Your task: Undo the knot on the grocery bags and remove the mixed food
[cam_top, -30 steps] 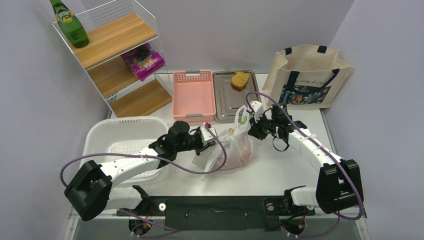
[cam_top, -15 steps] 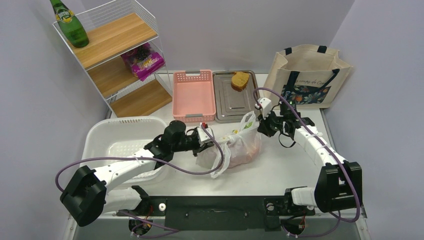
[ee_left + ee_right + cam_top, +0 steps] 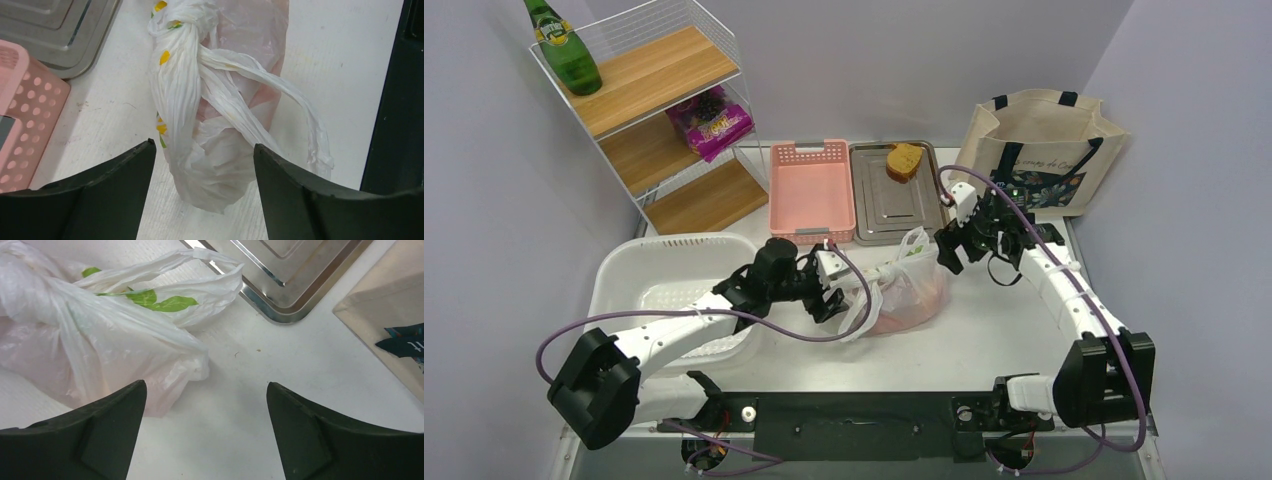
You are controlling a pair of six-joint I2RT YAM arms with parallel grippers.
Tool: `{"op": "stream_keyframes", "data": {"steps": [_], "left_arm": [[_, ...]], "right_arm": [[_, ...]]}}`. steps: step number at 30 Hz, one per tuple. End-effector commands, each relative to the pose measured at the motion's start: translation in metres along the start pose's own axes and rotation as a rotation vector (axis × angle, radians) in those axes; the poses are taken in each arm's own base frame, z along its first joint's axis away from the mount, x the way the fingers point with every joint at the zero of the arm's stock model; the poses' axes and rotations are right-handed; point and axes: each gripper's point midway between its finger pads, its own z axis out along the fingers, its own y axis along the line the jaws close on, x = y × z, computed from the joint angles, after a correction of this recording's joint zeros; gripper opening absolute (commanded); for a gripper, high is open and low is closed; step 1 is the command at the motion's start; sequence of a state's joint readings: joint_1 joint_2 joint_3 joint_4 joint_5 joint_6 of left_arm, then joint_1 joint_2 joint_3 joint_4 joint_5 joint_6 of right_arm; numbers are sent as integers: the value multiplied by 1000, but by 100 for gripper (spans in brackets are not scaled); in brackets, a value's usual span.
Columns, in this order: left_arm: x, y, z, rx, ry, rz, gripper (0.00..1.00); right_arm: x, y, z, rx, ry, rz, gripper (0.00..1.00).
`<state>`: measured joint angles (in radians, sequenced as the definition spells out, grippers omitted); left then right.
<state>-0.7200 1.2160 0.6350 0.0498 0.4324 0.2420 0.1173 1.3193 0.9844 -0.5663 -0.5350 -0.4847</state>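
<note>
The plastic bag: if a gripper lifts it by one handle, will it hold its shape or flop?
Probably floppy: the plastic bag is thin, creased film. Its twisted handle would likely stretch taut. The pinkish bulge inside suggests weight, so it may sag and swing.

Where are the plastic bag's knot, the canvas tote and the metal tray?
knot [image 3: 187, 17], left wrist view, twisted lump
canvas tote [image 3: 1049, 150], top external view, cream front panel
metal tray [image 3: 879, 205], top external view, bare floor
</note>
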Motion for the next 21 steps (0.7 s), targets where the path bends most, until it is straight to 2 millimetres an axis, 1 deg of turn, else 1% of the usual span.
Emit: {"op": "stream_keyframes", "data": {"steps": [1, 2, 3, 4, 5, 6, 7, 8, 9, 10, 11, 12, 13, 14, 16, 17, 18, 19, 20, 21], "left_arm": [[-46, 6, -10, -17, -87, 42, 71], [-50, 6, -10, -16, -96, 51, 71], [-54, 5, -8, -14, -108, 66, 72], [-55, 7, -5, -20, -109, 70, 72], [-59, 9, -2, -24, -124, 83, 72], [-62, 12, 2, -30, -129, 89, 72], [-62, 14, 5, -31, -127, 99, 72], [-62, 17, 12, -35, -125, 104, 70], [-62, 20, 15, -39, -123, 110, 68], [-60, 23, 21, -40, -114, 110, 63], [-59, 24, 24, -38, -108, 116, 62], [-55, 26, 29, -35, -96, 115, 60], [-52, 27, 31, -36, -90, 122, 60], [-47, 28, 35, -38, -81, 121, 60], [-39, 29, 38, -41, -72, 120, 58], [-37, 30, 38, -43, -68, 117, 55], [-33, 29, 38, -42, -62, 111, 42], [-33, 28, 37, -45, -60, 104, 35], [-29, 28, 35, -46, -51, 94, 17], [-27, 27, 32, -51, -51, 87, 10]], "right_arm": [[-29, 23, -31, -24, -89, -43, 87], [-31, 30, -31, -37, -94, -47, 87], [-36, 45, -28, -68, -103, -79, 87], [-38, 52, -26, -76, -103, -80, 87], [-43, 66, -20, -106, -115, -95, 87], [-45, 71, -16, -110, -120, -97, 86], [-50, 82, -7, -130, -134, -108, 86], [-50, 90, 1, -143, -123, -125, 86], [-54, 92, 7, -142, -135, -132, 85], [-53, 98, 15, -152, -117, -140, 85], [-55, 99, 20, -153, -121, -142, 85], [-53, 101, 29, -165, -103, -143, 85], [-51, 102, 33, -165, -92, -140, 85], [-44, 101, 42, -170, -67, -134, 85], [-35, 97, 52, -155, -37, -123, 83], [-32, 95, 54, -152, -27, -121, 74], [-27, 92, 56, -151, -12, -111, 67], [-25, 91, 56, -156, -7, -114, 51], [-20, 90, 55, -159, 7, -108, 37], [-19, 89, 54, -160, 11, -117, 10]]}}
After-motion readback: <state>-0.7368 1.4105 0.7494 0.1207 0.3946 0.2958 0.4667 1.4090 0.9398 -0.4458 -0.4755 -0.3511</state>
